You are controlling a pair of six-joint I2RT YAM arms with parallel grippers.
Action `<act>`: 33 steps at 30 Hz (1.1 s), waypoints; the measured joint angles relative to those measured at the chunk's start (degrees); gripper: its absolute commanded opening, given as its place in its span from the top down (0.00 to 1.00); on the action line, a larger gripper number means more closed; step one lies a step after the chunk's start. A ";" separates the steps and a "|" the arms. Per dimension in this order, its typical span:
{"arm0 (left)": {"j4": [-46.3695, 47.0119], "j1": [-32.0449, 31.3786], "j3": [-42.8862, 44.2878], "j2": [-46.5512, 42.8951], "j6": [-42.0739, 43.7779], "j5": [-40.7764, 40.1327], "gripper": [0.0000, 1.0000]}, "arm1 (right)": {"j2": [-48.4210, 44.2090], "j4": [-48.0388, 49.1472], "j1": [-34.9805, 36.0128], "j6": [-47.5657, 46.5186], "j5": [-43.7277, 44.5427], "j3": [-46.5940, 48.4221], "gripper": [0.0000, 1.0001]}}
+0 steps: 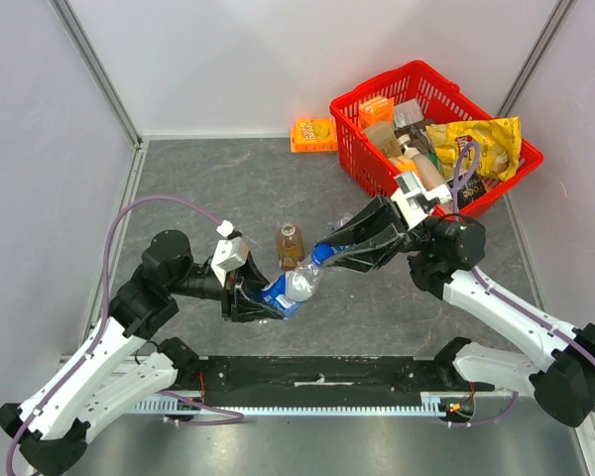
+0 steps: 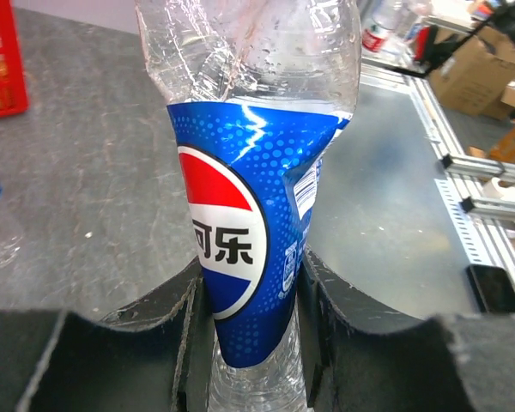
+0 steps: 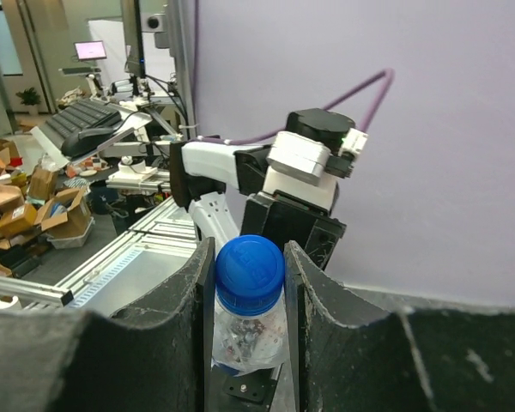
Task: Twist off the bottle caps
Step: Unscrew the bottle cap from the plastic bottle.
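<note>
– Left pincer (image 2: 251, 300): what is it doing?
– It is clamped on the lower body of a clear Pepsi bottle (image 2: 240, 172). Its 2 black fingers (image 2: 146, 352) press the blue label from both sides, and the plastic is crumpled.
– And the right pincer (image 3: 249, 279)?
– It is closed around the blue cap (image 3: 250, 268) of that same bottle, with each finger against the cap's side.
– Where is the bottle?
– Held tilted between the 2 arms over the grey surface (image 1: 208, 188), a little left of the middle and nearer the near edge than the far one. It does not touch the surface.
– Any other bottles?
– 1 amber bottle (image 1: 290, 246) stands upright just behind the held one, toward the far edge.
– What else is out there?
– A red basket (image 1: 372, 81) full of packets sits in the far right corner, with a yellow crisp bag (image 1: 481, 139) inside. An orange box (image 1: 313, 134) lies at the far edge, just left of the basket.
</note>
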 measured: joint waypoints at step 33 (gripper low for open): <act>2.29 0.00 0.22 2.32 -0.61 4.33 0.98 | -6.84 -4.87 0.81 -5.55 5.05 -1.16 0.02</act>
